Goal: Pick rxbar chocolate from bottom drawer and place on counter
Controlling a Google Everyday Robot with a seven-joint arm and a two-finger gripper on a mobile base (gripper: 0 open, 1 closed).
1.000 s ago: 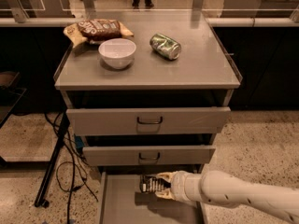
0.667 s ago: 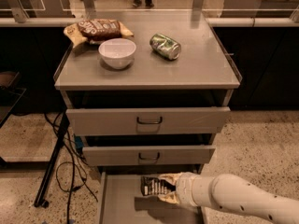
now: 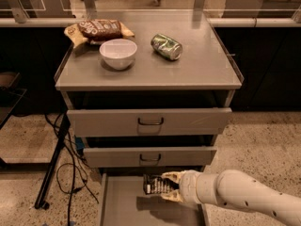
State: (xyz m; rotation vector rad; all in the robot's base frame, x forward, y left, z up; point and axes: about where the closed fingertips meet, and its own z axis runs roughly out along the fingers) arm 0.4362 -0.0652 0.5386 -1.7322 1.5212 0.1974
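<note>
The rxbar chocolate (image 3: 154, 185), a small black wrapper with white lettering, is held between the fingers of my gripper (image 3: 165, 187) a little above the floor of the open bottom drawer (image 3: 123, 205). Its shadow falls on the drawer floor below it. My white arm reaches in from the lower right. The gripper is shut on the bar, just under the front of the middle drawer (image 3: 149, 156). The counter (image 3: 197, 67) is the grey top of the cabinet, well above the gripper.
On the counter stand a white bowl (image 3: 118, 53), a green can (image 3: 166, 46) lying on its side and a brown snack bag (image 3: 99, 30) at the back left. The top drawer (image 3: 149, 121) is slightly out. Black cables and a stand leg (image 3: 56, 154) lie left of the cabinet.
The gripper holds the bar throughout. The arm has shifted slightly, and the bar sits a little higher above the drawer floor than before.
</note>
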